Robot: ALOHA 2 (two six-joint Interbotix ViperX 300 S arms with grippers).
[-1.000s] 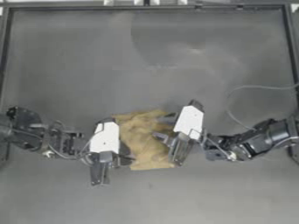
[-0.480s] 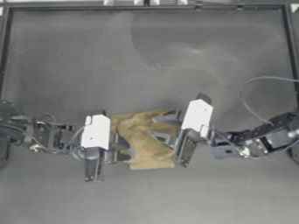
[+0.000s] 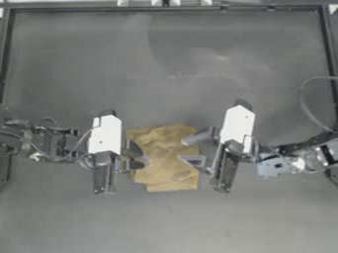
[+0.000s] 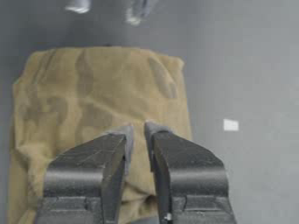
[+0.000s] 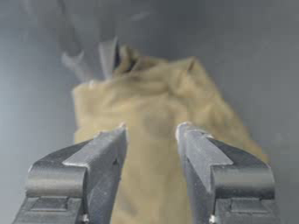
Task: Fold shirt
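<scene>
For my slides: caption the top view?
Left gripper and right gripper flank the bunched tan shirt on the dark table.

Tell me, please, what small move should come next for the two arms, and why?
Probably draw both grippers outward, off the shirt. It already lies as a compact folded bundle on the table. The left gripper has its fingers nearly closed over one edge, and the right gripper, open, sits over the opposite edge.

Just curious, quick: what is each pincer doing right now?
Left pincer: nearly closed over the shirt, grip unclear.
Right pincer: open, holding nothing.
</scene>
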